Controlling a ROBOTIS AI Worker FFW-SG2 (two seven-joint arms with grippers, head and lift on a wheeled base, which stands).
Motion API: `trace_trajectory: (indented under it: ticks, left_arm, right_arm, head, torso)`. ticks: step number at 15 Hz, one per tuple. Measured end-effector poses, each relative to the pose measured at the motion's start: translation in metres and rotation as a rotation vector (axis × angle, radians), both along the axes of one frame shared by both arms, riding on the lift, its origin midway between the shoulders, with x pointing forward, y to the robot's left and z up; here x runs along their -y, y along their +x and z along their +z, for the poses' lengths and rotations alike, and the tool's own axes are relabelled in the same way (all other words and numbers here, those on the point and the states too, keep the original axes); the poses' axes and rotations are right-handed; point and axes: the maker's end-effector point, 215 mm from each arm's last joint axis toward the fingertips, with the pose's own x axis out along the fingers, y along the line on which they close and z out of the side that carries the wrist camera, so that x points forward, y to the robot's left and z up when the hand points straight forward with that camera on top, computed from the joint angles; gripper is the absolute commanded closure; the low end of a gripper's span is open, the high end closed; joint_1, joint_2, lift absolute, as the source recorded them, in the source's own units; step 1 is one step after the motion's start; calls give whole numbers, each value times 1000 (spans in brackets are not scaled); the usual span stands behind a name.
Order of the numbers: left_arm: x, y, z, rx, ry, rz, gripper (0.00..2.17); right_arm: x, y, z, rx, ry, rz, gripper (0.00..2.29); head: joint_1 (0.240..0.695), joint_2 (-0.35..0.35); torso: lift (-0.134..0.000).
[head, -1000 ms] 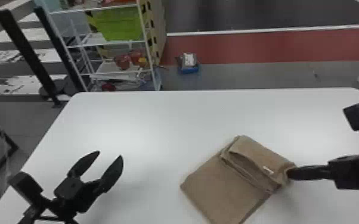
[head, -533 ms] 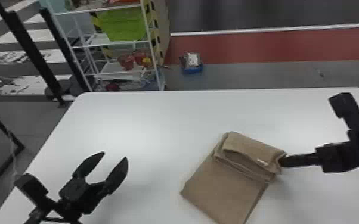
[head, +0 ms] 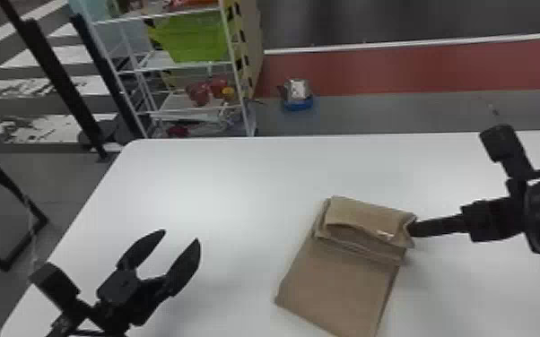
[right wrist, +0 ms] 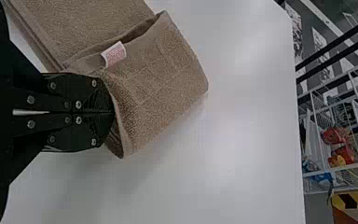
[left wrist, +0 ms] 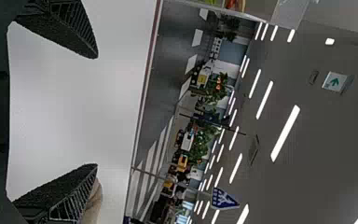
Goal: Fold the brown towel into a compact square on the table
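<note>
Brown towel [head: 341,278] on the worktop [head: 246,179]; right jaws pinch its flap's edge, left jaws wide, well left of it. Folding seems underway; next, lay the flap flat, then release.

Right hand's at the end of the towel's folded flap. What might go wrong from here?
The right hand is shut at only one end of the folded flap, so pulling may skew it. The layers gape near the white label and could bunch. The left hand hangs open, away from the towel, which might slide unpinned.
</note>
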Motion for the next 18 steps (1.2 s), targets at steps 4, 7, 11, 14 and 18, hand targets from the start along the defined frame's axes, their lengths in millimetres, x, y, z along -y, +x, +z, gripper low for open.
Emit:
trace_trajectory:
  ticks: [4, 7, 11, 14, 18]
  left_arm:
    - [0, -1, 1, 1, 3, -1, 46]
    - [-1, -1, 2, 2, 4, 2, 46]
    - [-3, 0, 2, 3, 4, 6, 46]
    - [-4, 2, 0, 1, 0, 11, 46]
    - [-3, 5, -2, -1, -3, 11, 46]
  right_arm:
    - [-26, 12, -7, 35, -16, 50, 1963]
    - [-41, 26, -15, 79, -43, 83, 1963]
    - [-48, 47, -18, 173, -75, 115, 1959]
    - [-51, 56, -19, 193, -76, 120, 1959]
    - [-62, 51, -14, 201, -37, 163, 1507]
  head:
    - [695, 228]
    - [695, 248]
    - [695, 252]
    - [695, 252]
    - [695, 257]
  torso:
    - [-134]
    - [-134]
    - [-134]
    - [-134]
    - [-134]
